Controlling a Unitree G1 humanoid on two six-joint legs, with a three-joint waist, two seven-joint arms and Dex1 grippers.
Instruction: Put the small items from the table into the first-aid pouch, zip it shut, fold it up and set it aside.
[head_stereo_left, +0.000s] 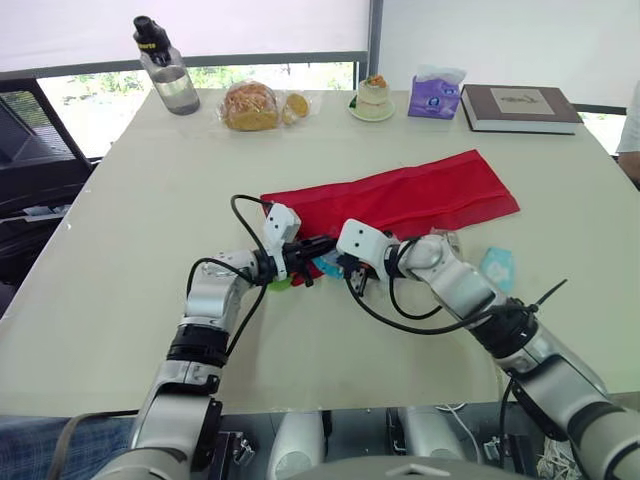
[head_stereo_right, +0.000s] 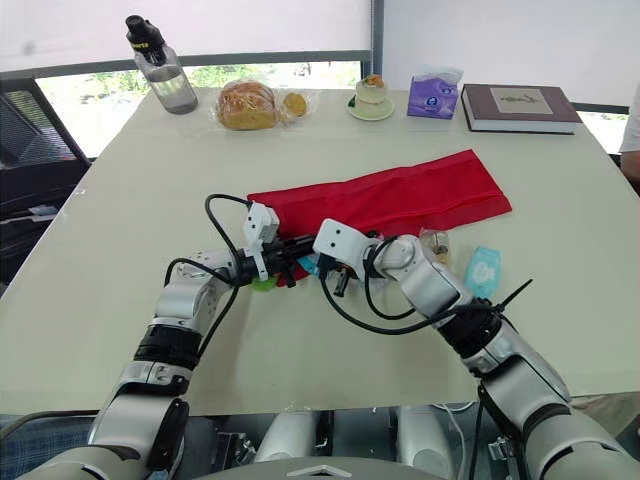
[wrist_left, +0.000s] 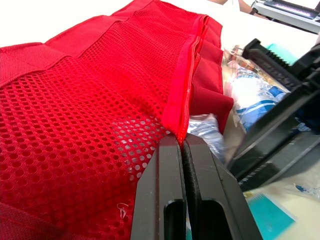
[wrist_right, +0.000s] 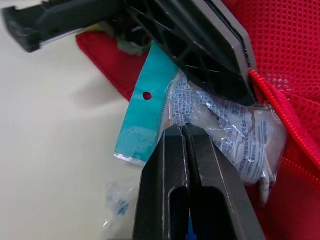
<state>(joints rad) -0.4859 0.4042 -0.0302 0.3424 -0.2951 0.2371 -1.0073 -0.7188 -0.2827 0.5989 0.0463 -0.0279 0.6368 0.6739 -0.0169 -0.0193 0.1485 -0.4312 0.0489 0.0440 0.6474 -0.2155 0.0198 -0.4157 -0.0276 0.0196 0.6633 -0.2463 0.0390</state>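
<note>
The red pouch lies unfolded mid-table. At its 8 o'clock corner the left gripper is clamped tight on the zipper edge, while the right gripper, fingers together, seemingly pinches a crinkly packet (teal header) at the mouth.

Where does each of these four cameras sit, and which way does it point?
Left eye view: on the head, looking forward and down at the table and red pouch; both arms show.
Right eye view: beside it on the head, same scene and arms.
Left wrist view: on the left wrist, looking along the left hand, shut on the pouch's edge.
Right wrist view: on the right wrist, looking along the right hand, pinching a packet.
Shared: both wrist views see the pouch and the other hand.
</note>
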